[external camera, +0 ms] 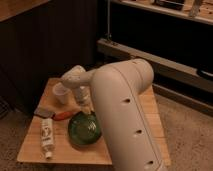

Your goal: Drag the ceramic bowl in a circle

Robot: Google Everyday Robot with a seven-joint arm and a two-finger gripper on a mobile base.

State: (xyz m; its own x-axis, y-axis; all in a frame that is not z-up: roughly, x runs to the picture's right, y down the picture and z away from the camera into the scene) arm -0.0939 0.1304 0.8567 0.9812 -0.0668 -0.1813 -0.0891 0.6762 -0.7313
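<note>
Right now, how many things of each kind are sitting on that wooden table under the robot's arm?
Glossy dark green ceramic bowl: 1
Small translucent white plastic cup: 1
White squeeze tube: 1
Orange-red item with grey end, kind unclear: 1
Total: 4
The gripper sits at the bowl's far rim.

Dark panelled wall (45, 45), speckled floor (190, 135), wooden table (31, 150), perhaps metal shelving (165, 65) behind.

The glossy dark green ceramic bowl (82, 131) sits upright on the table (31, 150), the gripper (87, 109) at its far rim.
</note>
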